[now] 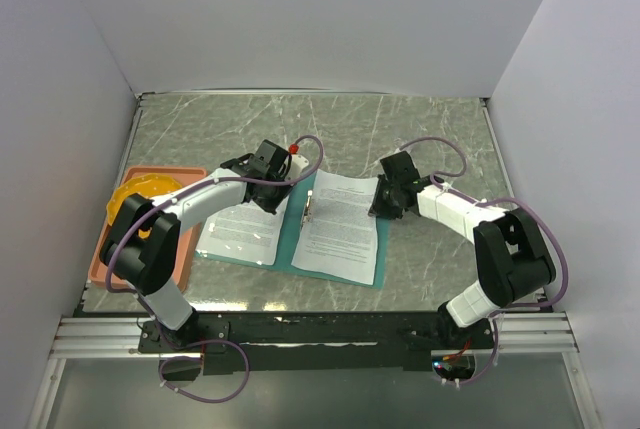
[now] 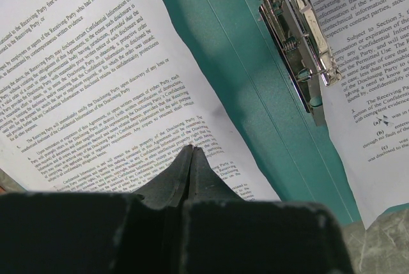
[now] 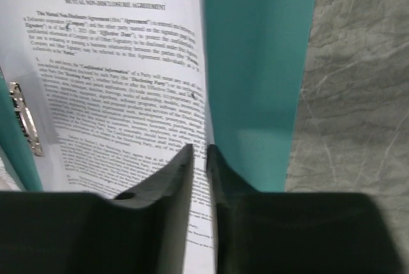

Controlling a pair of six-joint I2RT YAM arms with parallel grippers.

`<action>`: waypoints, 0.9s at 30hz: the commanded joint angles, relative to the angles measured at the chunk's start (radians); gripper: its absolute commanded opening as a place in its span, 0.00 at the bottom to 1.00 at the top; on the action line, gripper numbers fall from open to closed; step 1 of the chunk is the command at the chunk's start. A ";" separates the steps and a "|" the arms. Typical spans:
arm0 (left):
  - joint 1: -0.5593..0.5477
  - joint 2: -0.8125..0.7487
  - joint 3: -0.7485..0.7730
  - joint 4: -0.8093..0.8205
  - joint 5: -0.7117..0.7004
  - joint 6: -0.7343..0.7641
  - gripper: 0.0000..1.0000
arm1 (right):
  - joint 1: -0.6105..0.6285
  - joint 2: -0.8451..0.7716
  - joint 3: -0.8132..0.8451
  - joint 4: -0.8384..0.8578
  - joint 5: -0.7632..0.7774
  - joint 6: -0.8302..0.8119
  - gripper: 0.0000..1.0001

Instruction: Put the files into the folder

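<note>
- Folder [image 1: 292, 234]: teal-green, lies open and flat on the marble-pattern table [image 1: 430, 139], approx. centre, near the front edge.
- Metal clip [image 2: 300, 28]: sits at the folder spine; top external view shows it between the two sheets.
- Left sheet [image 1: 243, 229]: white, printed w/ dense black text, lies on the left half of the folder; its outer edge runs over the folder's left edge.
- Right sheet [image 1: 342, 227]: white, headed "Mutual Non-Disclosure Agreement" in the right wrist view, lies on the right half; teal cover shows as a strip along its right edge.
- Left gripper [image 2: 192, 152]: fingers pressed together, tips down on the left sheet near its inner edge, beside the spine. Nothing seen between the fingers.
- Right gripper [image 3: 199, 149]: narrow gap between the fingers; tips straddle the right edge of the right sheet, at the boundary w/ the teal cover. Whether the sheet edge is pinched: cannot tell.
- Salmon-orange tray [image 1: 112, 247]: far left of the table, holds a yellow object [image 1: 140, 194]; partly hidden by the left arm.
</note>
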 commanded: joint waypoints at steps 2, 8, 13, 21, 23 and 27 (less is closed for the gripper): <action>-0.006 -0.047 0.002 0.005 -0.001 -0.005 0.02 | -0.007 -0.025 0.027 -0.025 0.011 -0.018 0.40; -0.006 -0.053 0.001 0.006 -0.005 0.001 0.02 | -0.008 -0.047 0.056 -0.088 0.033 -0.036 0.59; -0.006 -0.052 -0.002 0.008 -0.005 0.001 0.02 | -0.012 -0.063 0.070 -0.093 0.007 -0.076 0.75; -0.006 -0.068 -0.013 0.008 -0.008 0.007 0.02 | -0.045 0.007 0.120 -0.089 0.022 -0.131 0.83; -0.006 -0.072 -0.013 0.006 -0.008 0.009 0.02 | -0.054 0.035 0.145 -0.120 0.040 -0.134 0.84; -0.006 -0.081 -0.019 0.008 -0.007 0.011 0.02 | -0.070 0.091 0.180 -0.119 0.080 -0.142 0.84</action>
